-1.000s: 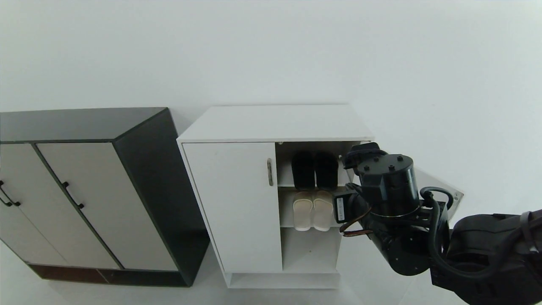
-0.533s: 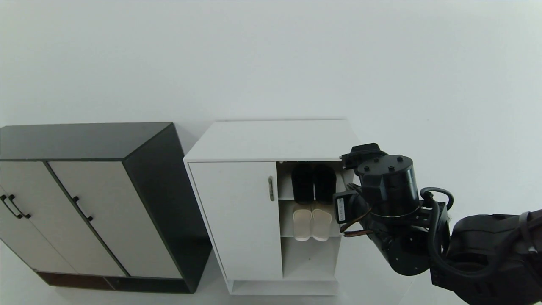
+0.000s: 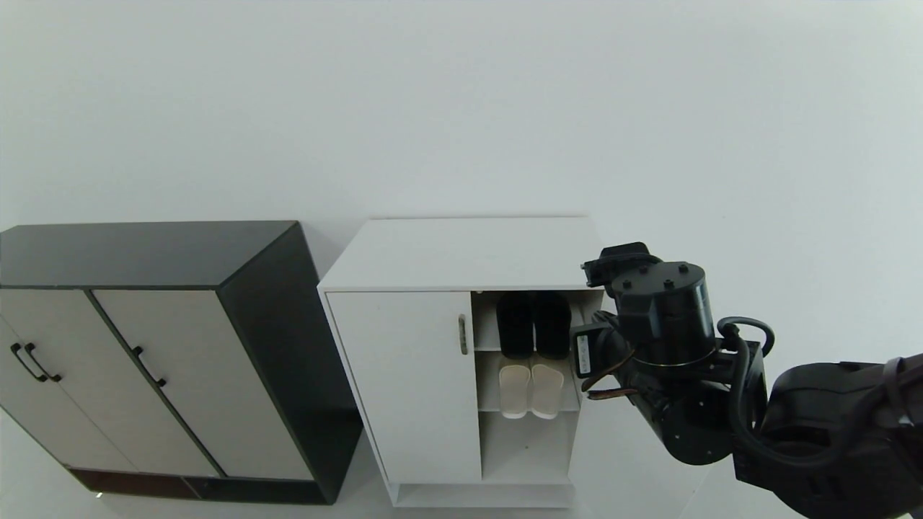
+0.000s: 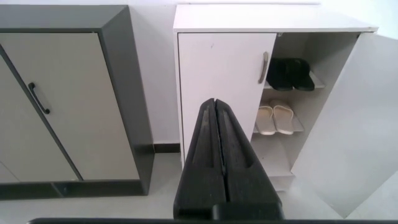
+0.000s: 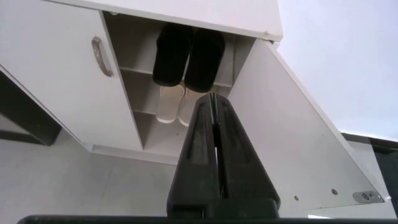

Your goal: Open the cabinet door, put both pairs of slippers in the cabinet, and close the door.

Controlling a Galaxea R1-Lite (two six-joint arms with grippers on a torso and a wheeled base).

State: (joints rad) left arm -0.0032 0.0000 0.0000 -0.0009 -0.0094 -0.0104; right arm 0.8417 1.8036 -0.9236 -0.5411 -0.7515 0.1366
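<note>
The black slippers (image 5: 186,56) sit side by side on the top shelf of the white cabinet (image 3: 461,252), and the cream slippers (image 5: 174,102) sit on the shelf just below them, toes pointing out. Both pairs lie ahead of the right gripper (image 5: 213,99), whose fingers (image 5: 202,134) are pressed together with nothing between them. The cabinet's open right door (image 5: 292,137) swings out close beside these fingers; whether it touches them cannot be told. The closed left door (image 3: 404,382) with its small metal handle (image 3: 462,334) lies straight ahead of the left gripper (image 4: 215,102), well apart from it; its fingers (image 4: 205,143) are likewise shut tight and empty. A dark cabinet (image 3: 144,252) with three pale doors stands just beside the white one, on its far side from the right gripper
</note>
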